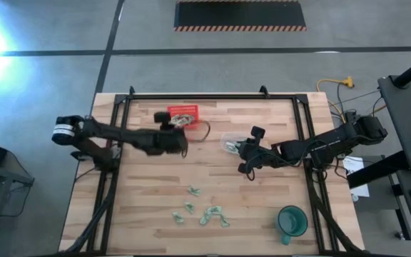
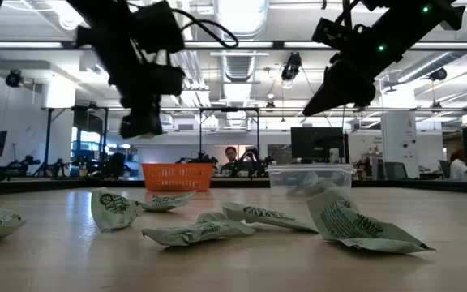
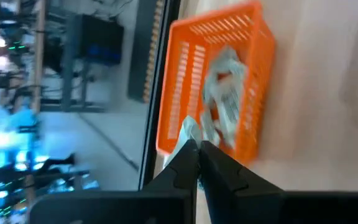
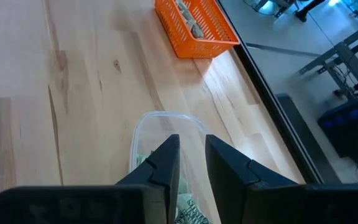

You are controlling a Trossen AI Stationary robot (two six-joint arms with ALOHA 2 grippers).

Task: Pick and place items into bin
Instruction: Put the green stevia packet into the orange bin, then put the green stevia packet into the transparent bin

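Several small pale green wrapped items (image 1: 205,212) lie loose on the wooden table near its front edge, and close up in the low view (image 2: 205,229). The orange bin (image 1: 184,113) stands at the far middle with several items inside (image 3: 225,93). My left gripper (image 1: 175,126) hangs just in front of the bin (image 2: 177,175), shut on one pale item (image 3: 189,129). My right gripper (image 4: 192,148) hovers with a narrow gap between its fingers over a clear container (image 4: 166,118). Some green items lie in that container (image 4: 143,160). My left gripper pinches a pale wrapped item between its two fingertips (image 3: 199,149), and a crinkled end (image 3: 188,126) sticks out past them. The fingers slant downward toward the bin. The item is lifted clear of the table, beside the bin's near wall.
A green cup (image 1: 291,220) stands at the front right corner. The clear container (image 1: 230,140) sits right of the bin, under my right gripper. A black frame (image 1: 212,96) borders the table. Bare wood lies between the loose items and the bin.
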